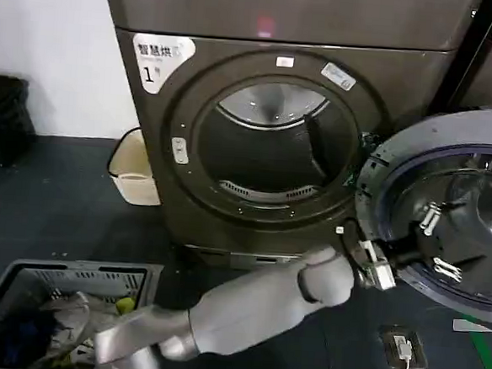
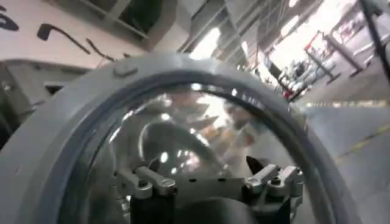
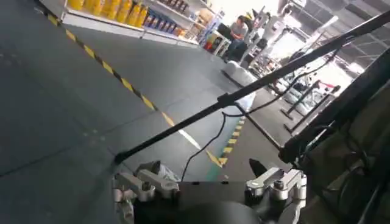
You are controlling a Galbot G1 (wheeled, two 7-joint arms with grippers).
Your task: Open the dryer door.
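Dryer door [image 1: 446, 215] stood swung wide open to the right of the dryer [image 1: 275, 127], its pale grey inner face and bluish rim turned towards us and its domed glass catching reflections; we saw it hinged at the right edge of the round drum opening [image 1: 270, 148], which lay fully exposed with the dark drum behind it; the white sticker marked "1" [image 1: 157, 60] sat at the upper left of that opening. Our left gripper [image 1: 377, 268] reached across in front of the dryer on its long grey arm and hovered just beside the lower left rim of the door; from the left wrist we looked straight into the door's glass [image 2: 201, 140], with the two fingers [image 2: 146, 182] spread wide apart and nothing between them. Our right gripper [image 3: 207, 185] pointed away from the dryer towards the dark floor [image 3: 55, 109] with its yellow-and-black striped line, its fingers likewise spread wide and holding nothing. A cream bin [image 1: 133, 172] stood at the dryer's left foot; a grey laundry basket [image 1: 60, 302] with clothes sat on the floor well in front and to the left of the dryer.
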